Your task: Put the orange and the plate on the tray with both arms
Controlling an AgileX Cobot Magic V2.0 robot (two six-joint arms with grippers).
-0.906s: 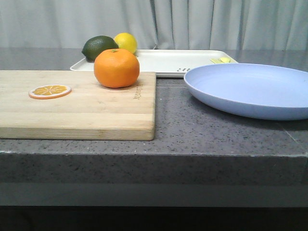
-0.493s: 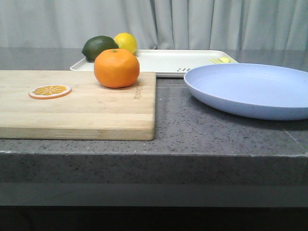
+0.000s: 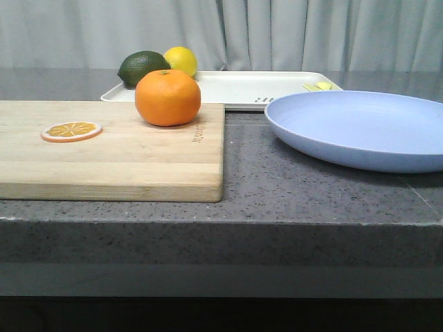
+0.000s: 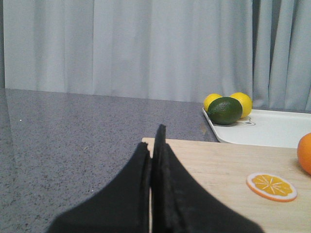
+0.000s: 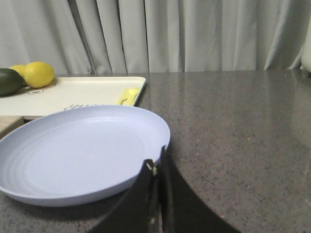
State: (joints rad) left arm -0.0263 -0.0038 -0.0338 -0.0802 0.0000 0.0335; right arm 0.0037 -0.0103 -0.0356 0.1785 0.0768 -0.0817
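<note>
The orange [image 3: 167, 97] sits on the far right part of a wooden cutting board [image 3: 138, 159]; its edge shows in the left wrist view [image 4: 306, 153]. The lavender-blue plate [image 3: 360, 128] lies on the counter to the right and also shows in the right wrist view [image 5: 77, 150]. The off-white tray [image 3: 242, 88] lies behind both. My left gripper [image 4: 153, 138] is shut and empty, low over the board's left corner. My right gripper [image 5: 156, 162] is shut and empty, just beside the plate's rim. Neither gripper shows in the front view.
An orange slice [image 3: 71, 131] lies on the board's left part. A dark avocado [image 3: 142, 68] and a yellow lemon [image 3: 181, 61] sit at the tray's far left corner; a small yellow piece [image 3: 320, 86] lies at its right end. A curtain hangs behind the grey counter [image 3: 277, 187].
</note>
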